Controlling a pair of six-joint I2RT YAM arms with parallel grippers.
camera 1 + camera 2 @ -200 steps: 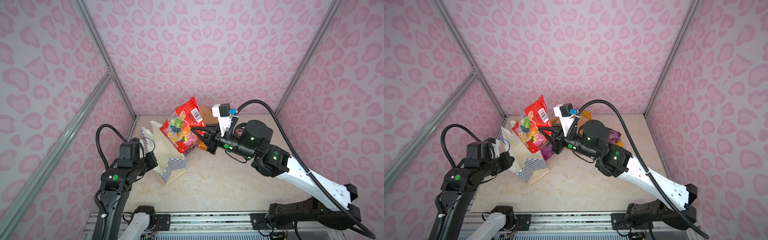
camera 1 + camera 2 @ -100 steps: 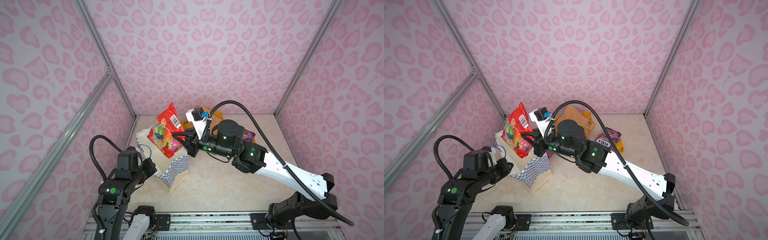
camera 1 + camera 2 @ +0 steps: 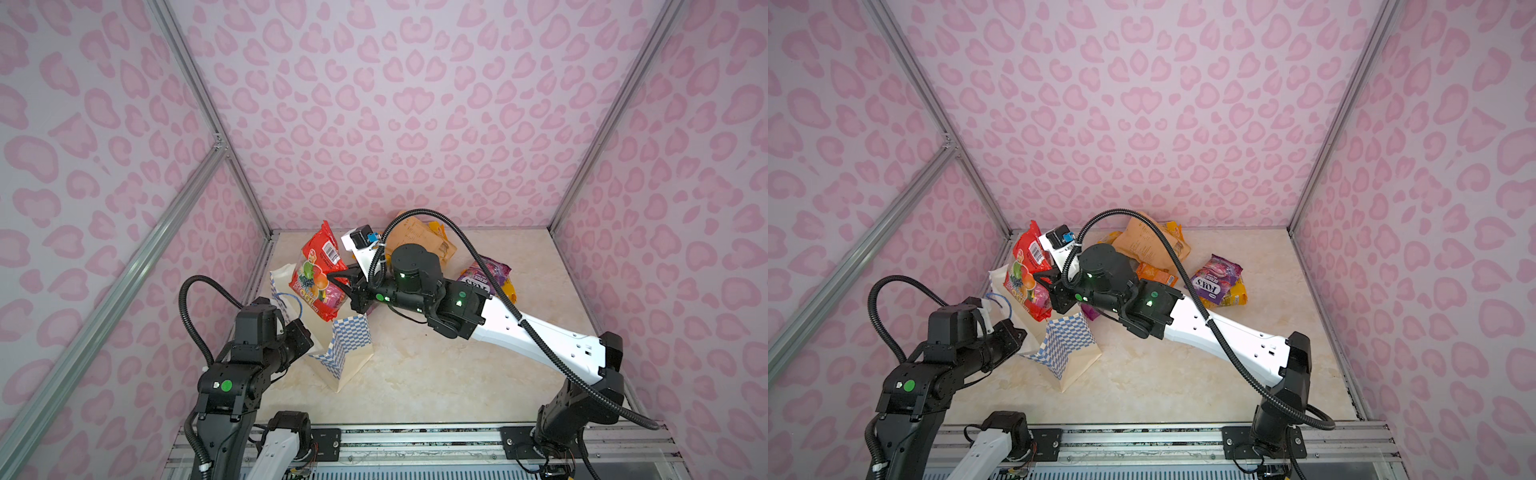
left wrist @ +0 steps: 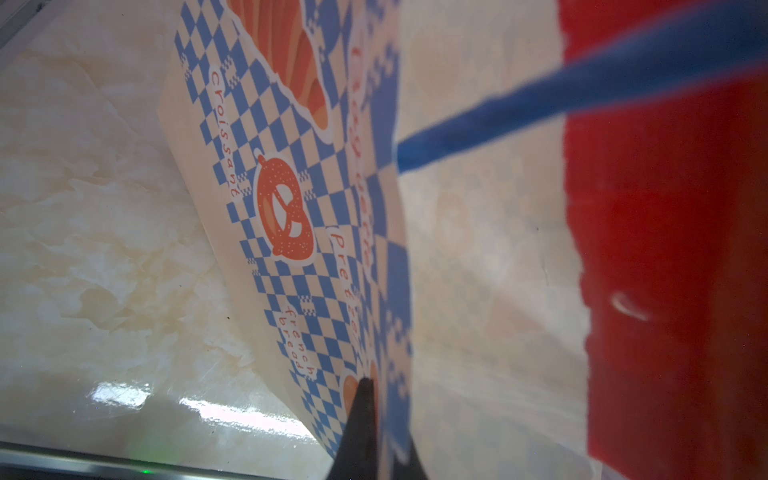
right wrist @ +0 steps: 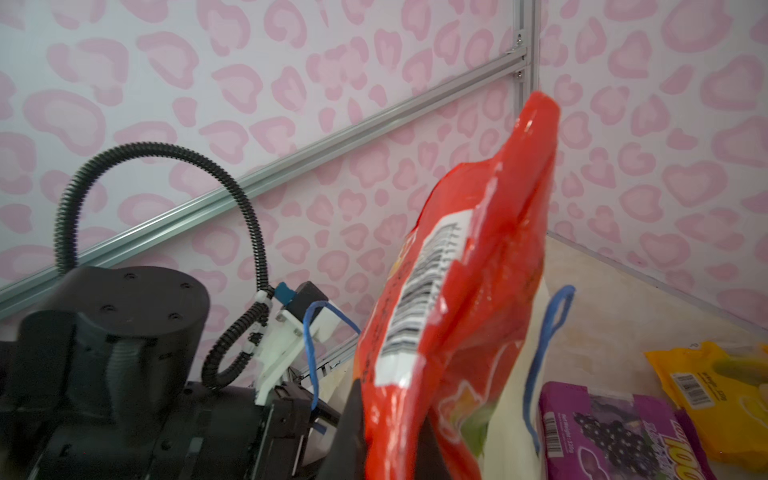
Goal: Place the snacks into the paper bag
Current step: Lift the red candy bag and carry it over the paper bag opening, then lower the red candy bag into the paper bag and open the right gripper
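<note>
The right fingers (image 3: 341, 276) are clamped shut on a glossy red crinkly snack packet with fruit print (image 3: 318, 272), pinching it along one long edge. The packet stands tall across the fingertips. Its barcoded end rises above them and its printed end hangs below, at the open mouth of the cream-white paper bag with blue-and-white checkered bands (image 3: 348, 347). How deep it reaches into the bag cannot be told. In the right wrist view the packet (image 5: 457, 291) rises just past one dark finger (image 5: 353, 419) (the foil hides the tips themselves).

The left fingers (image 3: 304, 332) are closed fully on the bag's near wall at its rim, and the bag stands on the pale marbled bench (image 3: 436, 374). In the left wrist view a dark finger (image 4: 362, 415) lies against the checkered outer face (image 4: 282, 208). The cream inner face is on that finger's other side, and beyond it is the red packet (image 4: 665, 249), crossed by a blue cord handle (image 4: 582, 91).

The other snacks lie on the bench well apart from both pairs of fingers, back along the right arm's wrist side. In both top views there is a flat tan pouch with printed text (image 3: 1146, 241) and a purple "FOX'S" packet (image 3: 1214, 278) resting on a yellow packet (image 3: 1235, 293). A top view also shows an orange packet (image 3: 1154, 272) between the pouch and the arm.
</note>
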